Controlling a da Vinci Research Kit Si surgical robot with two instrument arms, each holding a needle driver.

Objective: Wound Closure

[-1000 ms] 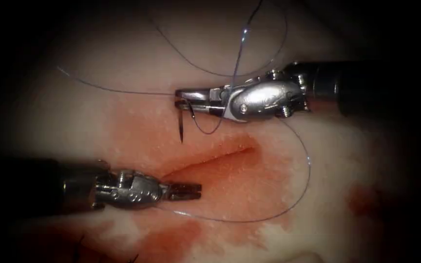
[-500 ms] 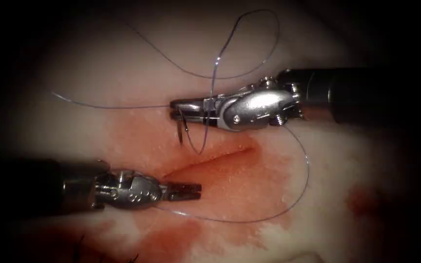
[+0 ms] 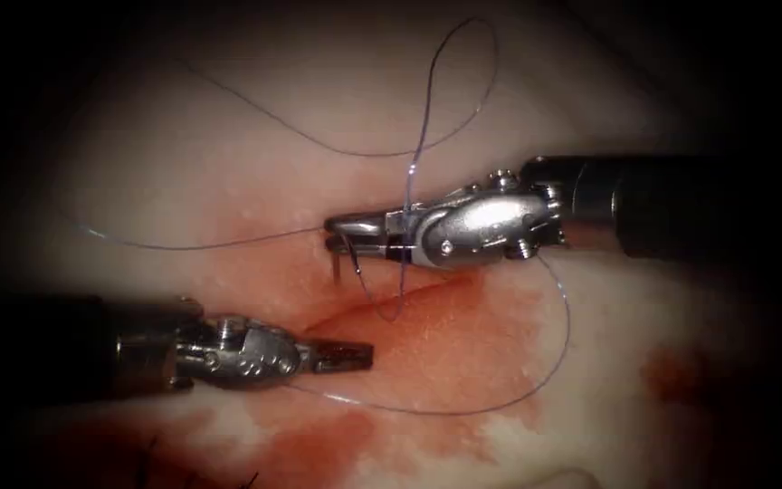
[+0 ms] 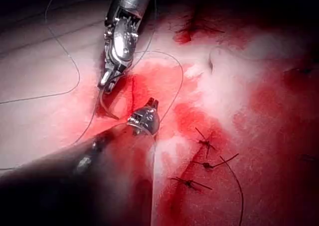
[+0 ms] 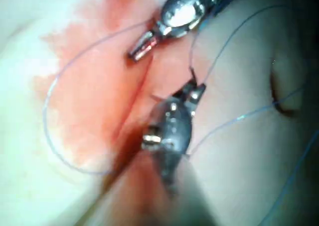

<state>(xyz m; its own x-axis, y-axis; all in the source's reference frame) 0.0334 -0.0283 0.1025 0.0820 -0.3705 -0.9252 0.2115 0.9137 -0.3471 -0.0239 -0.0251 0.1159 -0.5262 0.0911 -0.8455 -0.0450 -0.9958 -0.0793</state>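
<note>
The right tool [image 3: 341, 234] is reaching in from the right with its 2 jaws clamped on the curved needle [image 3: 335, 261], gripping it near the thread end of the curve. From the jaws the needle's shaft is pointing down toward the tissue [image 3: 228, 163], and its tip is meeting the surface just above the left end of the cut [image 3: 391, 303]; whether the point is already in the tissue cannot be told. Compared with 1 second ago, far less of the needle is showing below the jaws, and the tool is sitting lower, closer to the cut. The needle's long axis is standing roughly across the cut, which is running from lower left up to the right. The thread [image 3: 463, 118] is trailing from the jaws in 1 tall loop above the tool and 1 wide sweep round the right of the cut. The left tool [image 3: 355, 355] is lying below the cut, its jaws nearly together and holding nothing, with the thread passing just beneath it. Red fluid [image 3: 319, 444] is pooling along the lower edge.
</note>
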